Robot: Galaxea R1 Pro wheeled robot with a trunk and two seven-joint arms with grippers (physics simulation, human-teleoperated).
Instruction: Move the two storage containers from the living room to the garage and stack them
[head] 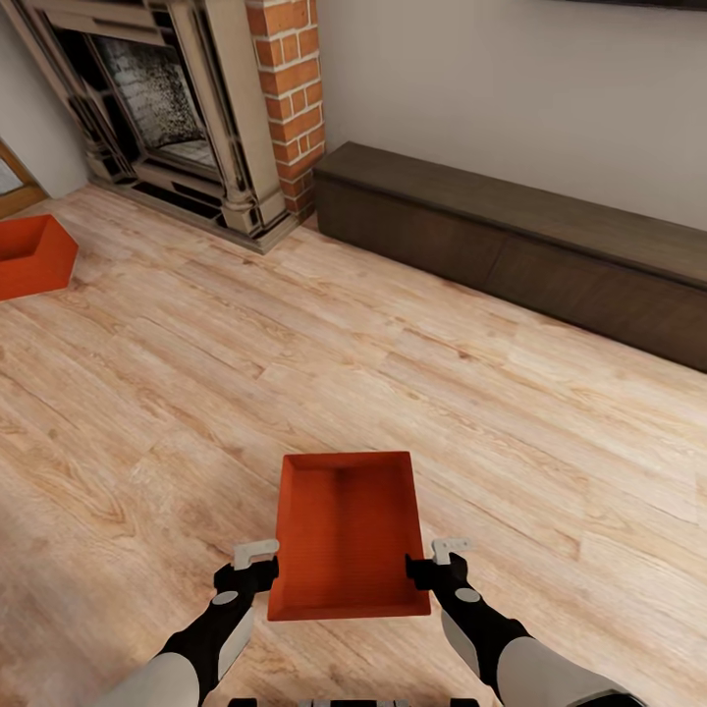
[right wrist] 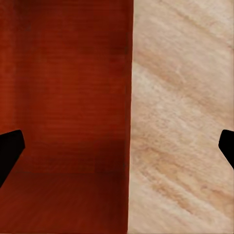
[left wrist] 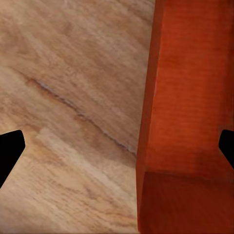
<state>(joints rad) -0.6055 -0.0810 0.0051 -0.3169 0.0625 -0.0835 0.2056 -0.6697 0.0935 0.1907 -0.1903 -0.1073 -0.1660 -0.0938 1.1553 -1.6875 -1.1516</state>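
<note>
One red-orange storage container (head: 349, 535) lies open-top on the light plank floor of the living room, right in front of me. My left gripper (head: 257, 565) is at its left long wall and my right gripper (head: 440, 562) at its right long wall. In the left wrist view the left gripper (left wrist: 117, 148) is open, its black fingertips (left wrist: 9, 151) spread wide across the container's wall (left wrist: 190, 97). The right gripper (right wrist: 117, 148) is open in the same way over the other wall (right wrist: 73, 97). The second storage container (head: 29, 255) sits at the far left.
A fireplace (head: 167, 108) with a red brick column (head: 290, 88) stands at the back left. A long dark low cabinet (head: 511, 236) runs along the back wall to the right. Open plank floor (head: 295, 353) lies between the two containers.
</note>
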